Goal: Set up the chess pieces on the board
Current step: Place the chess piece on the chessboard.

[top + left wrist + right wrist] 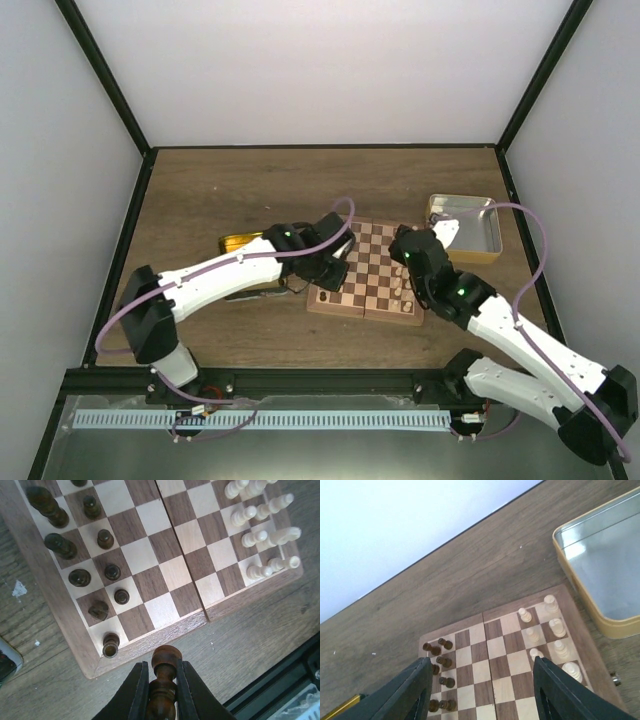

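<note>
Board on bench, dark pieces along one edge, cream pieces opposite, left hand gripping dark piece, right hand open above board.

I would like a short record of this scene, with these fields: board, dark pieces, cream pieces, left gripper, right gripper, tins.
board: wooden chessboard, lying open on the table
dark pieces: dark pieces stand in two rows along one edge of the chessboard
cream pieces: cream pieces are grouped along the opposite edge
left gripper: left gripper shut on a dark chess piece, above the board's left part
right gripper: right gripper open, nothing between its fingers, above the board
tins: gold tin left of the board; silver tin by its far right corner
</note>
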Controlling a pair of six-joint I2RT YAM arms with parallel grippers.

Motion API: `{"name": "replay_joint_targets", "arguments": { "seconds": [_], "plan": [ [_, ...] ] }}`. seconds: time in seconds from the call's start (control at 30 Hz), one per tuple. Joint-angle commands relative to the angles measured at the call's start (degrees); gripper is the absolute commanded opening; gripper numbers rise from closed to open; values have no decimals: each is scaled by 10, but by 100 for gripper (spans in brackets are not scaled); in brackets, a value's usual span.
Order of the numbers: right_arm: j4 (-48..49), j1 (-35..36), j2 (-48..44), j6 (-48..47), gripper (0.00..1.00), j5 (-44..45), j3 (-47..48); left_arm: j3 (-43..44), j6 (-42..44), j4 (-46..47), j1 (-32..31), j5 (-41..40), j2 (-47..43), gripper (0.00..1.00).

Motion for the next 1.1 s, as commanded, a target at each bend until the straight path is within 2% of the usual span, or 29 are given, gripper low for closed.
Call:
{"name": "replay_joint_targets", "arguments": {
  "seconds": [0.0, 0.17, 0.43, 0.67, 0.87, 1.07],
  "plan": [
    [-2, -13, -43, -18, 57, 42, -12, 44, -29, -44, -16, -35, 44, 8],
    [5, -19, -70, -29, 58, 41, -23, 78, -35, -51, -23, -20, 87, 8],
    [4, -20, -84, -30, 59, 37, -44, 160, -27, -110, -35, -33, 184, 10],
    [-42, -20, -121, -3, 59, 80, -42, 218, -19, -146, -40, -35, 276, 12],
    [-80, -21, -168, 14, 58, 117, -42, 249, -13, -155, -40, -34, 310, 18],
    [-85, -21, -180, 14, 59, 121, -40, 253, -8, -155, -39, -25, 303, 34]
  ]
}}
